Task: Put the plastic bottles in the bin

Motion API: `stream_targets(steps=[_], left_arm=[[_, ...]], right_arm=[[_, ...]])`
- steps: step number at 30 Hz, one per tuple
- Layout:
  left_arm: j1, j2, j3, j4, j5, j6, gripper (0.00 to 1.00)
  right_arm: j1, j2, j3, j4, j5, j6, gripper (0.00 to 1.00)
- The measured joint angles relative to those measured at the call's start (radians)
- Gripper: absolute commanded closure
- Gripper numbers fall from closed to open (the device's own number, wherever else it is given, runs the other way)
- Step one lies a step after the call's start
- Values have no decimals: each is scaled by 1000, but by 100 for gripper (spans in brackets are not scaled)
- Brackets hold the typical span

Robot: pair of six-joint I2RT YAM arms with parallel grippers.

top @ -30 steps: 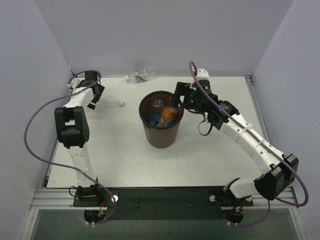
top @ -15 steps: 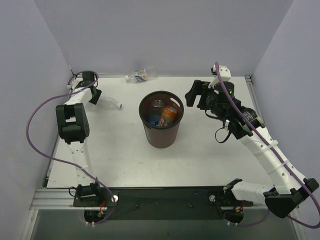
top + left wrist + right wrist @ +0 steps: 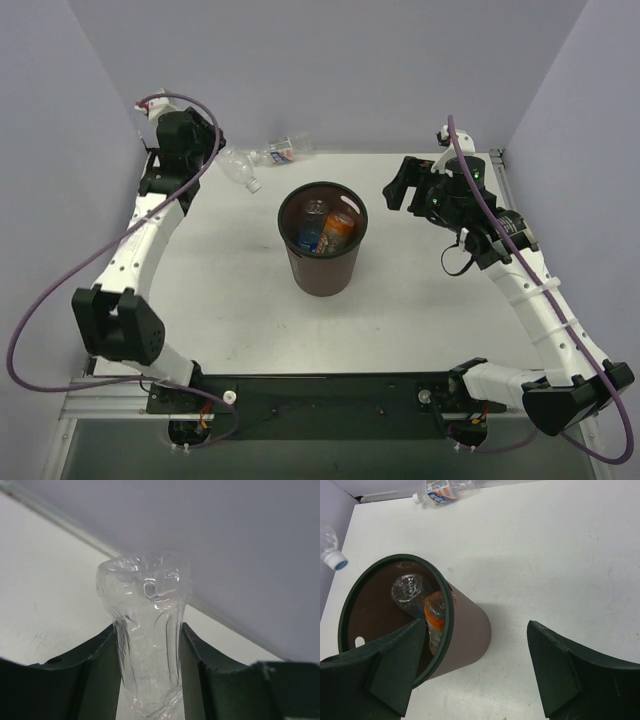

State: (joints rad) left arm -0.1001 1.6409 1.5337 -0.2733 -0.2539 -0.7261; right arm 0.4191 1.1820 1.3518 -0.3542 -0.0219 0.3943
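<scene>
My left gripper (image 3: 213, 156) is shut on a clear plastic bottle (image 3: 238, 168), held in the air above the table's back left with its cap (image 3: 255, 186) pointing at the bin. In the left wrist view the crumpled clear bottle (image 3: 145, 595) is squeezed between both fingers (image 3: 95, 675). The dark brown bin (image 3: 322, 270) stands mid-table and holds an orange bottle (image 3: 339, 228) and a clear blue-labelled one (image 3: 316, 208). My right gripper (image 3: 396, 188) hangs open and empty to the right of the bin (image 3: 470, 630). Another bottle (image 3: 281, 152) lies at the back wall.
Purple walls enclose the table on three sides. The lying bottle (image 3: 445, 491) rests against the back edge, beyond the bin. The held bottle's cap (image 3: 334, 560) shows at the left edge of the right wrist view.
My left gripper closed on the clear bottle and lifted it off the table, swinging rightward. My right gripper drew back to the right.
</scene>
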Motion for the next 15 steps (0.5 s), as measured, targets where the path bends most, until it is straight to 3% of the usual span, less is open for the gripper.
stream_targets(steps=[8,15], left_arm=[[-151,-358,-168,361,63,167,69],[-308,-396,-279,523,202,344,71]], right_arm=[[-2,-8,-16,-3,-64,5,23],[-6,-50,-56,-10,-73,21,23]])
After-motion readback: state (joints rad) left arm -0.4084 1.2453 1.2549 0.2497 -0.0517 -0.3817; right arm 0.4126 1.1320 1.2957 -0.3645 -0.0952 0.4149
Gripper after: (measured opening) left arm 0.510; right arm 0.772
